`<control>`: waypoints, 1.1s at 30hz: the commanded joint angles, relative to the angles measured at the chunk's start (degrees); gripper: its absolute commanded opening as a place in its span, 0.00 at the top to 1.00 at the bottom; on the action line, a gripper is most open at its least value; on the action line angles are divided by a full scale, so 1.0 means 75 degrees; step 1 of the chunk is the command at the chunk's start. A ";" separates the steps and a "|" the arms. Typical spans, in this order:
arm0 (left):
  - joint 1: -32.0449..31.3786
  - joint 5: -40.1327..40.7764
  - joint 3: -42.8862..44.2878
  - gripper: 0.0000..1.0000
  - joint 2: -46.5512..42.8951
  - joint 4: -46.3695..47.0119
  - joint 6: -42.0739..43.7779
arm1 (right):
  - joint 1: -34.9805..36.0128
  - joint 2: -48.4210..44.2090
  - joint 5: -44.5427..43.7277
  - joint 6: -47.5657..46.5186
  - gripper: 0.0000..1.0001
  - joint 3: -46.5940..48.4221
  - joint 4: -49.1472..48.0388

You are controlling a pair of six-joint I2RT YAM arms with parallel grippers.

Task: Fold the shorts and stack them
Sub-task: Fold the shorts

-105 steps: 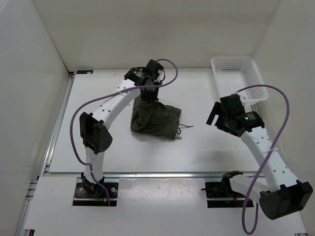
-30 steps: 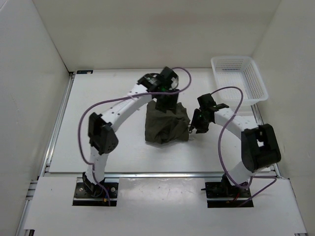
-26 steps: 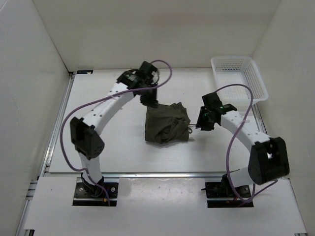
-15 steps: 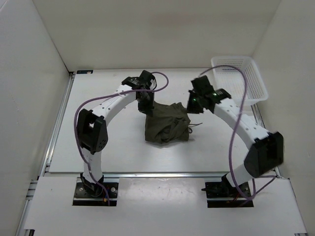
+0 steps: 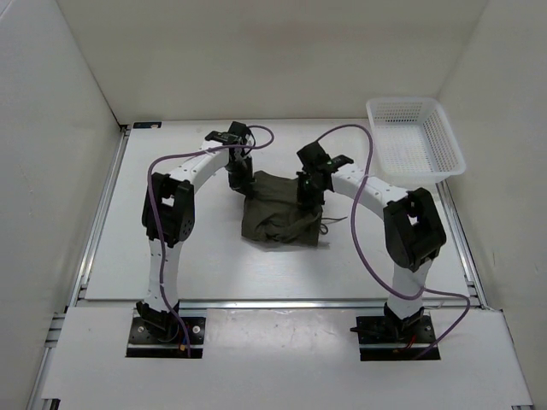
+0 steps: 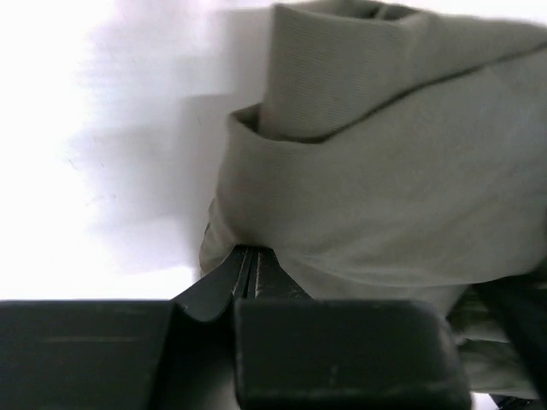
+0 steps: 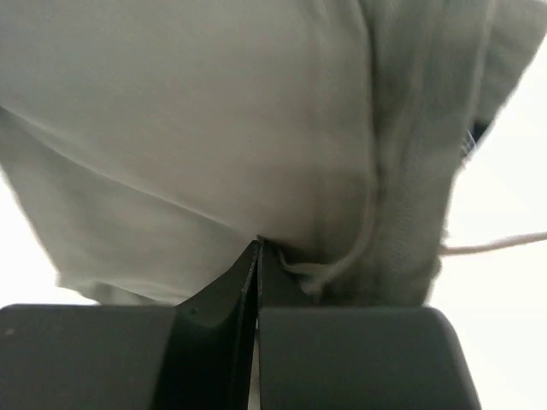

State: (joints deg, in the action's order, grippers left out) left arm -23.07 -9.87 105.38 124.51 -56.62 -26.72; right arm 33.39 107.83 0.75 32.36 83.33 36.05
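The dark olive shorts (image 5: 282, 218) lie bunched in the middle of the table, their drawstring (image 5: 332, 224) trailing off to the right. My left gripper (image 5: 237, 178) is at the far left corner of the shorts, shut on a fold of the fabric. In the left wrist view the shorts (image 6: 385, 188) drape away from the closed tips of the left gripper (image 6: 248, 252). My right gripper (image 5: 308, 192) is at the far right edge, shut on the fabric. In the right wrist view creases in the shorts (image 7: 214, 128) run to the right gripper (image 7: 258, 245), with the drawstring (image 7: 496, 245) beside it.
A white mesh basket (image 5: 419, 169) stands at the back right corner, apart from the shorts. White walls close in the table on the left, back and right. A metal rail (image 5: 273, 301) runs along the near edge.
Both grippers moved in to the far edge of the shorts and shut on the fabric. The right arm swung left from beside the shorts. The cloth now lies shifted slightly right.
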 commanded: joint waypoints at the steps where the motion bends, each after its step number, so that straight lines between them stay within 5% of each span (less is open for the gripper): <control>1: -0.0018 -0.0243 0.0340 0.90 0.0004 0.0178 0.0188 | 0.0107 -0.0852 -0.0287 0.0032 1.00 -0.0678 -0.0026; 10: 0.0053 -0.0172 0.0340 0.90 0.0145 0.0178 0.0258 | 0.0738 -0.2202 -0.1061 0.0267 1.00 -0.2473 0.0185; 23: 0.0123 -0.0172 0.0341 0.79 -0.1763 -0.0619 0.0340 | 0.1302 -0.2682 -0.1976 0.0338 1.00 -0.0506 0.1205; 28: 0.0123 -0.0337 -0.0257 0.84 -0.2011 -0.0419 0.0340 | 0.1302 -0.1666 -0.1883 0.0338 1.00 0.0162 0.1007; 33: -0.0134 -0.0722 -0.1181 0.89 -0.1754 0.0153 0.0340 | 0.1302 -0.1183 -0.1811 0.0595 1.00 -0.0689 0.0444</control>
State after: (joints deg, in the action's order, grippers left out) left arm -22.81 -12.60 101.27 110.30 -57.74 -24.64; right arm 43.16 96.68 -12.64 34.98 82.08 40.21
